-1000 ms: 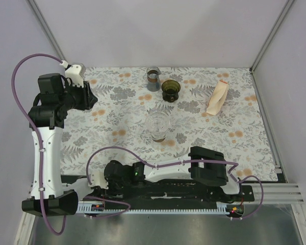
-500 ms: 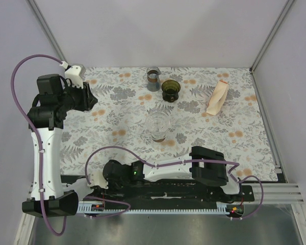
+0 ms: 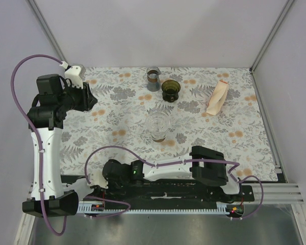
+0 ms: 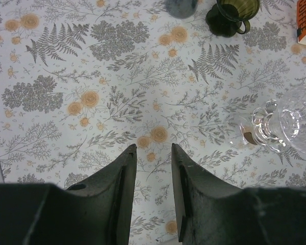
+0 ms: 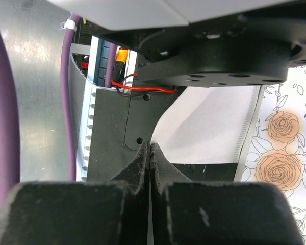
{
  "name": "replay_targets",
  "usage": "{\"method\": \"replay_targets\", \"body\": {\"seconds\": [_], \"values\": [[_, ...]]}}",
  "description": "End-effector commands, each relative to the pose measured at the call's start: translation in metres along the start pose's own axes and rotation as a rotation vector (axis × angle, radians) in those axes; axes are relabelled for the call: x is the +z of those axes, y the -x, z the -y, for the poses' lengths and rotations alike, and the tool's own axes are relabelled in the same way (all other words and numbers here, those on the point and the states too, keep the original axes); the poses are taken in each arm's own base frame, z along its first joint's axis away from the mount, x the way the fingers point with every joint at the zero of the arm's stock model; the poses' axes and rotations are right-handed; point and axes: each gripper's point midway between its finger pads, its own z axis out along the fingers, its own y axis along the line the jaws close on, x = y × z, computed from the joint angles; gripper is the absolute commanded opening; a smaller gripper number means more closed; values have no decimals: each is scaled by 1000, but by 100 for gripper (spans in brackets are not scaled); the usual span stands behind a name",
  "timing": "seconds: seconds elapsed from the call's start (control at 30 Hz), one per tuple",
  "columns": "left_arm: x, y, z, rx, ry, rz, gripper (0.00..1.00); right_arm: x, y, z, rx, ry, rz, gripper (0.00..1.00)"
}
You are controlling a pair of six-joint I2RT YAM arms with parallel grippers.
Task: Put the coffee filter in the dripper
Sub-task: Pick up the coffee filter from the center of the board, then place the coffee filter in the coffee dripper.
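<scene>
The dripper [image 3: 171,89], dark olive with a side handle, stands at the back of the table and shows at the top of the left wrist view [image 4: 232,13]. The coffee filter [image 5: 209,125], a white paper fan, lies on the black base plate at the near edge. My right gripper [image 5: 151,145] is shut, its tips meeting on the filter's left edge. The right arm [image 3: 127,174] lies folded low along the front. My left gripper [image 4: 154,148] hangs open and empty over the floral cloth at the far left [image 3: 88,97].
A clear glass carafe [image 3: 157,126] stands mid-table, also seen in the left wrist view [image 4: 288,125]. A glass jar with a brown band [image 3: 153,78] is beside the dripper. A pale peach packet [image 3: 217,98] lies at the back right. Purple cables [image 5: 66,102] run beside the right gripper.
The right gripper's jaws have closed at the filter's edge, and the right arm shifted slightly left. The left arm has barely moved.
</scene>
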Motion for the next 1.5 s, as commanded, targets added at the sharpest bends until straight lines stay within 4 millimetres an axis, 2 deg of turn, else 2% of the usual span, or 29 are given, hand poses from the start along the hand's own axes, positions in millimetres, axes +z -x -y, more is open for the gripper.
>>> {"method": "replay_targets", "body": {"seconds": [0.0, 0.13, 0.3, 0.53, 0.67, 0.8, 0.9, 1.03, 1.1, 1.17, 1.33, 1.43, 1.47], "values": [[-4, 9, 8, 32, -48, 19, 40, 13, 23, 16, 52, -50, 112, 0], [-9, 15, 15, 51, -83, 21, 41, -35, 38, 36, 73, -76, 194, 0], [-20, 23, 24, 94, -131, 11, 42, -84, 42, 51, 94, -101, 258, 0], [-39, 27, 45, 177, -231, 17, 45, -141, 52, 59, 121, -109, 339, 0], [-45, 17, 58, 211, -322, -37, 46, -177, 56, 56, 92, -120, 358, 0], [-52, 13, 75, 257, -440, -75, 46, -217, 47, 58, 82, -145, 362, 0], [-52, 16, 86, 290, -481, -79, 46, -244, 33, 56, 60, -153, 358, 0], [-52, -6, 131, 467, -611, -144, 45, -281, 15, 51, 32, -147, 369, 0], [-65, -17, 159, 560, -718, -135, 45, -294, 5, 52, 38, -150, 360, 0], [-83, -18, 174, 600, -798, -82, 45, -303, -1, 48, 20, -142, 355, 0], [-105, -17, 191, 594, -880, -38, 45, -316, -10, 43, -26, -166, 350, 0], [-115, -38, 203, 587, -1000, -47, 44, -322, -12, 47, -37, -191, 333, 0], [-112, -47, 205, 579, -1020, -66, 43, -323, -12, 46, -45, -188, 325, 0]]}}
